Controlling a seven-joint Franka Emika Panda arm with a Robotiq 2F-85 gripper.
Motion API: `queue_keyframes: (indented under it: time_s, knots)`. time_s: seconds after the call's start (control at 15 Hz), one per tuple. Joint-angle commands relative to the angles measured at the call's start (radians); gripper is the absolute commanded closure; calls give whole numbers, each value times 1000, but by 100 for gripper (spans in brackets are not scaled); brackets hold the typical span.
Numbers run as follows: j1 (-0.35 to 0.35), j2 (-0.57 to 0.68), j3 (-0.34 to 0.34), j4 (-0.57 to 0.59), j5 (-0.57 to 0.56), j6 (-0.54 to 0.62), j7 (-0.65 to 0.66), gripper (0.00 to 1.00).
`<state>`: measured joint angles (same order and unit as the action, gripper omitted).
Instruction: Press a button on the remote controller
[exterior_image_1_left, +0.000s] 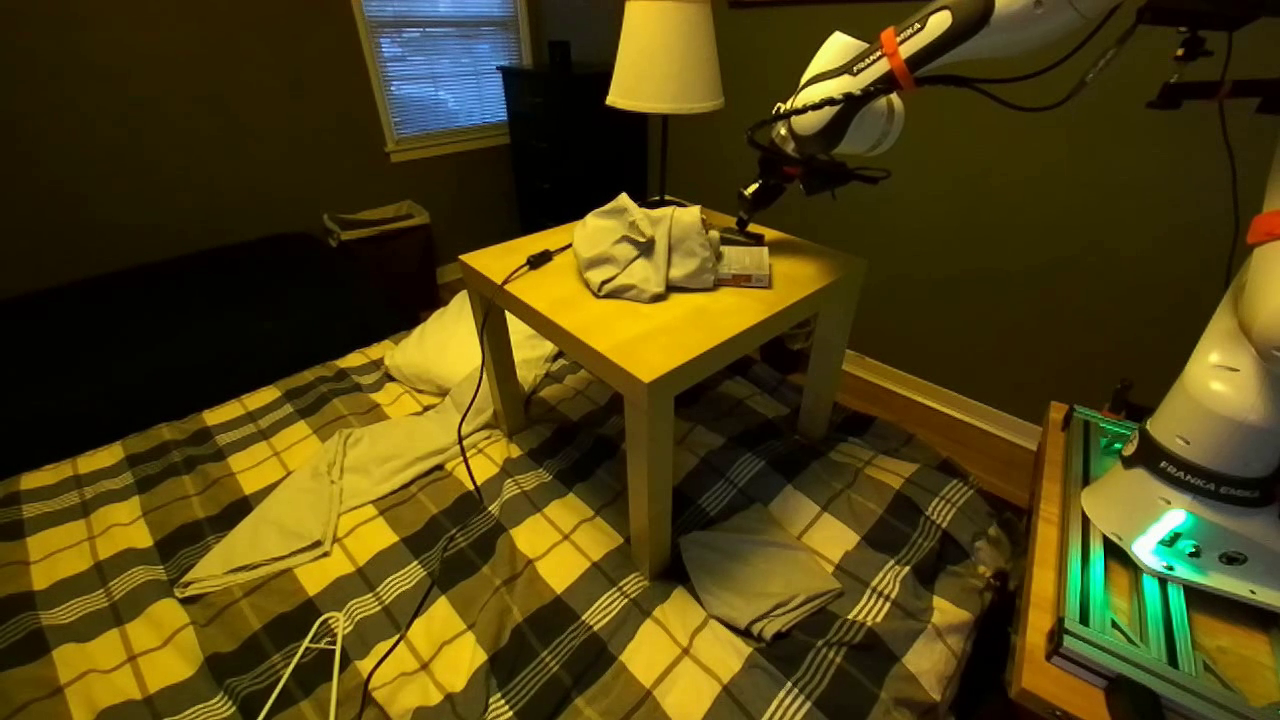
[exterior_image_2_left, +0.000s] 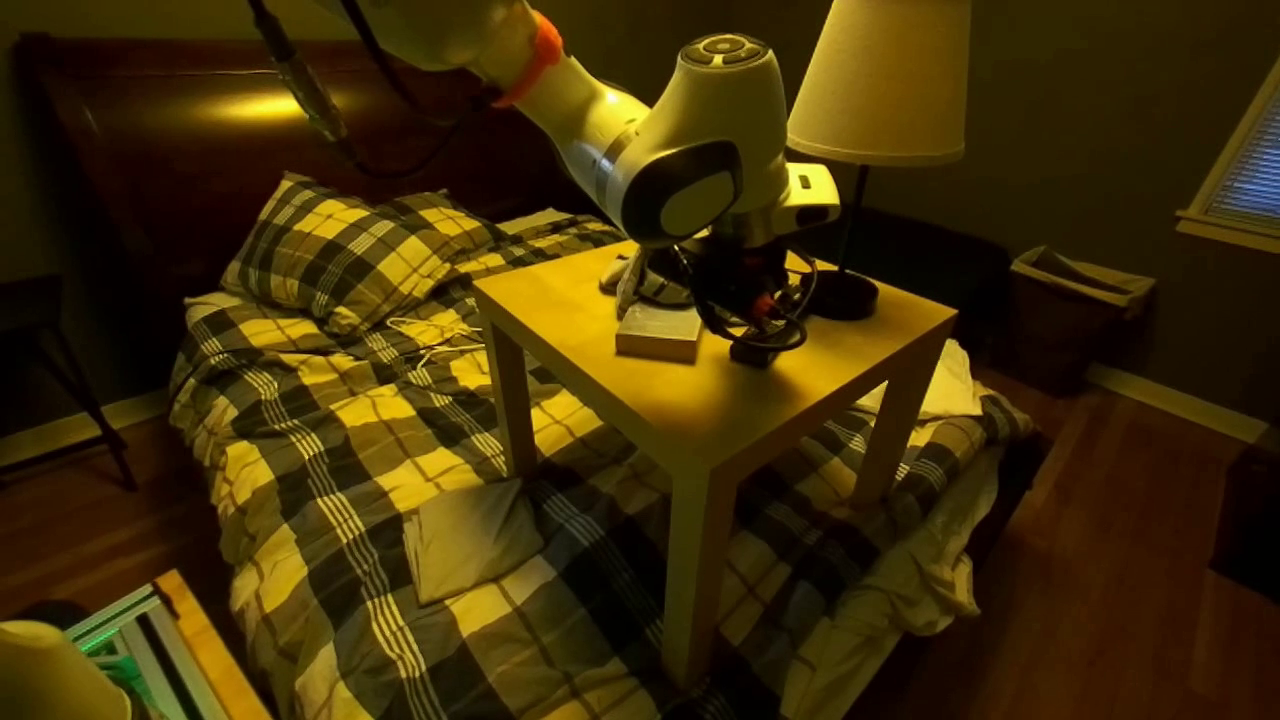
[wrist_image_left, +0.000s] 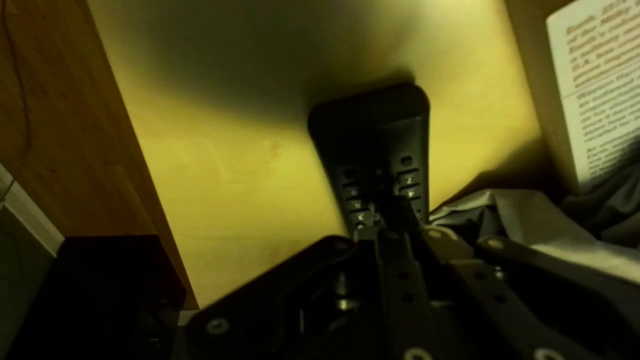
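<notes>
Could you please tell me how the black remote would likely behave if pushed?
The remote probably won't roll: its long, broad body lies buttons up. It may slide, since the tabletop looks smooth. It also looks stiff, given its straight sides.

We're in a dim, yellow-lit bedroom, dark wall (exterior_image_1_left: 960, 230) behind, and there's the window (exterior_image_1_left: 450, 70), glowing blue! Just beside it we spot a dark cabinet (exterior_image_1_left: 568, 150). Our worktop (exterior_image_1_left: 660, 335) stands on the plaid bed (exterior_image_1_left: 545, 530), lamp (exterior_image_1_left: 665, 58) on top, wooden headboard (exterior_image_2_left: 200, 140) at one end, wooden floor (exterior_image_2_left: 1110, 520) alongside.
</notes>
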<state>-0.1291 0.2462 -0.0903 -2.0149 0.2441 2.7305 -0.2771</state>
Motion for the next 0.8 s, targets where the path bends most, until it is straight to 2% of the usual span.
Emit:
queue_keyframes:
  time_s: [0.0,0.73]
  knots:
    - [-19,19,19,18,-27,-14,27,100]
    - [-18,44,18,21,-58,-28,35,100]
